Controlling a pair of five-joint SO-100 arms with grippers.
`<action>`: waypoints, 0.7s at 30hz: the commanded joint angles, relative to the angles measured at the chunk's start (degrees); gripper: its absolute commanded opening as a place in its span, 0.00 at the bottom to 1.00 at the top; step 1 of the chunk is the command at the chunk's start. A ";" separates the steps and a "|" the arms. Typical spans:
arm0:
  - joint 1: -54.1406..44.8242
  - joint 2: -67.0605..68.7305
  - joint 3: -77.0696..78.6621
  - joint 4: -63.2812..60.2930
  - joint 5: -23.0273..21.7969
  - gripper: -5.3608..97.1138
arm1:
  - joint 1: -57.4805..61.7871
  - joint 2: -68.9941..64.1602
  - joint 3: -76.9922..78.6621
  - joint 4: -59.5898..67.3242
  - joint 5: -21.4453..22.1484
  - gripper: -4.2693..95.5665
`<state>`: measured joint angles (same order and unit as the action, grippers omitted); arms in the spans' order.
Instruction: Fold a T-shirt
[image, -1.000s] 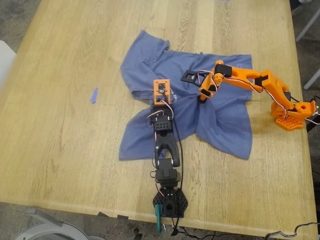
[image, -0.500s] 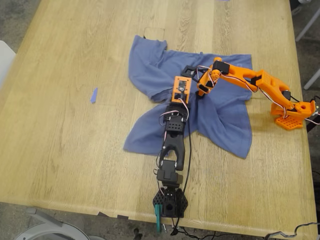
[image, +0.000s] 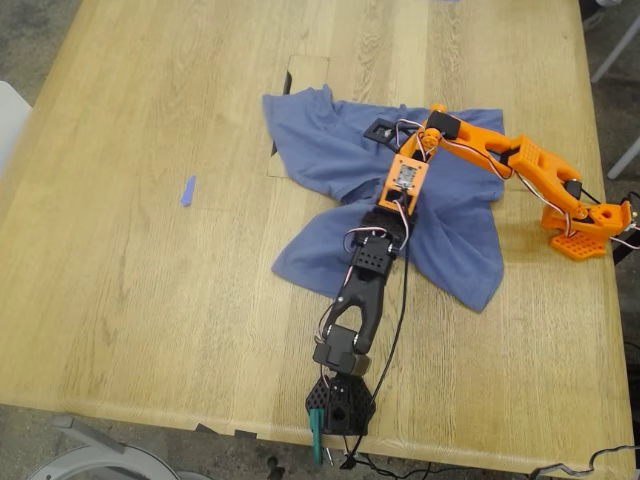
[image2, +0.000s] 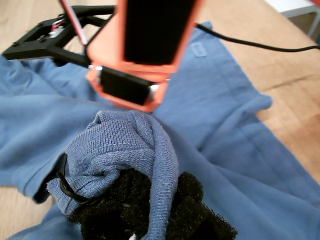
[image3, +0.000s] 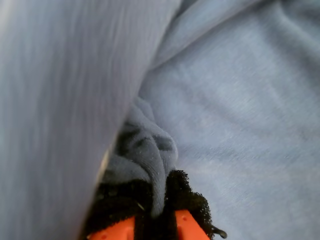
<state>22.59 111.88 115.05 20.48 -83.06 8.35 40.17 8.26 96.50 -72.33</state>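
The slate-blue T-shirt (image: 330, 150) lies crumpled on the wooden table (image: 150, 300), right of centre in the exterior view. My first gripper (image: 404, 183), on the black arm reaching from the table's near edge, is shut on a bunched fold of the T-shirt (image2: 120, 145) between black foam pads (image2: 200, 210). My second gripper (image: 420, 150), on the orange arm coming from the exterior view's right, is shut on another pinch of the cloth (image3: 145, 145) close beside the first. Both grippers meet over the middle of the shirt. The chest print is hidden.
A small blue scrap (image: 187, 190) lies on the bare wood towards the exterior view's left. The black arm's base (image: 340, 405) sits at the near edge and the orange base (image: 580, 235) at the right edge. A square outline (image: 305, 72) marks the tabletop behind the shirt.
My first gripper has swung towards the exterior view's right and further back, dragging the shirt's left part with it. My second gripper shifted slightly back. The two now sit closer together.
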 joint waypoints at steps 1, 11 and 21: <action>4.75 8.44 -1.49 -3.60 -0.53 0.05 | 1.32 0.53 -3.69 0.09 0.00 0.04; 16.26 1.93 -2.29 -10.99 -0.97 0.05 | 5.27 -0.44 -6.59 0.09 -0.09 0.04; 23.55 -13.01 -6.42 -20.83 -1.76 0.05 | 7.03 -1.67 -7.91 0.09 0.00 0.04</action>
<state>40.78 99.40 115.05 4.83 -83.76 14.24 37.71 3.96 96.59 -72.42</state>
